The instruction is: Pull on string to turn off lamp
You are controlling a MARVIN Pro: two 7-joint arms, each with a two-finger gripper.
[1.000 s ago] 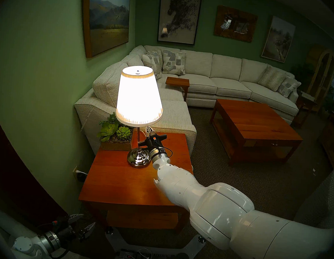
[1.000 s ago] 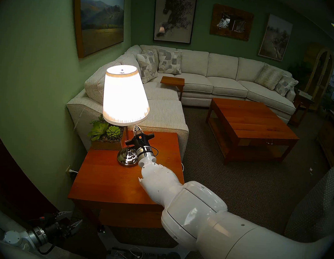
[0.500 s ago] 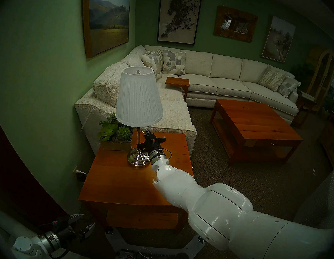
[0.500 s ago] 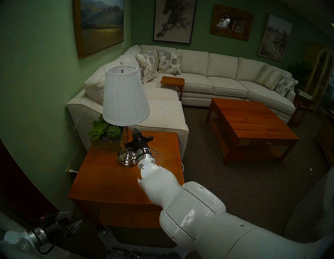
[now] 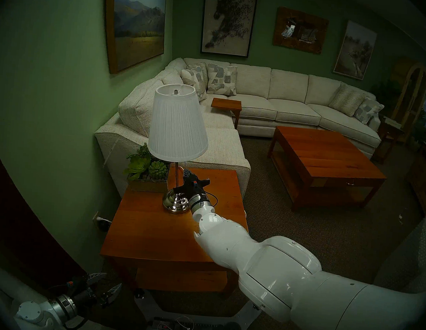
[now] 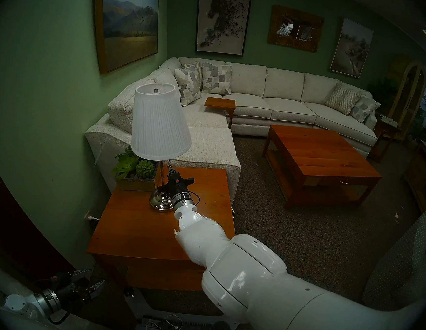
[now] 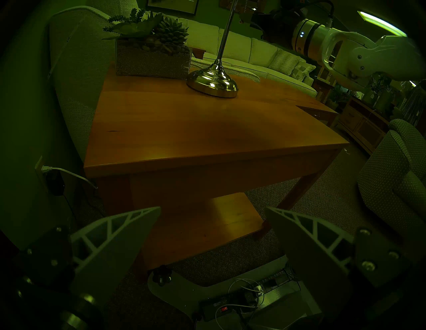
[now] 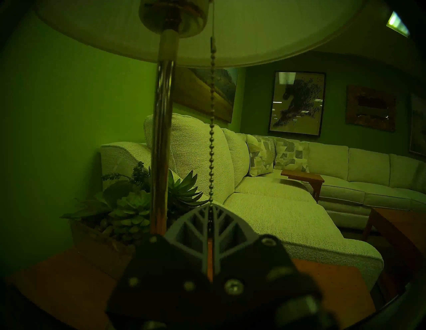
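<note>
Right gripper [image 8: 211,208] clenched on the string [image 8: 211,147], taut above it; lamp [image 5: 179,122] dark, so further downward pull risks tipping it or re-clicking on.

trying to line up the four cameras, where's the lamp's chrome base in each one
Head stereo left: chrome base, left of centre, on the side table.
Head stereo right: chrome base, left of centre, partly behind the right wrist.
Left wrist: chrome base, upper middle.
Right wrist: not in view.
Shared landmark: the succulent planter, beside the base.
</note>
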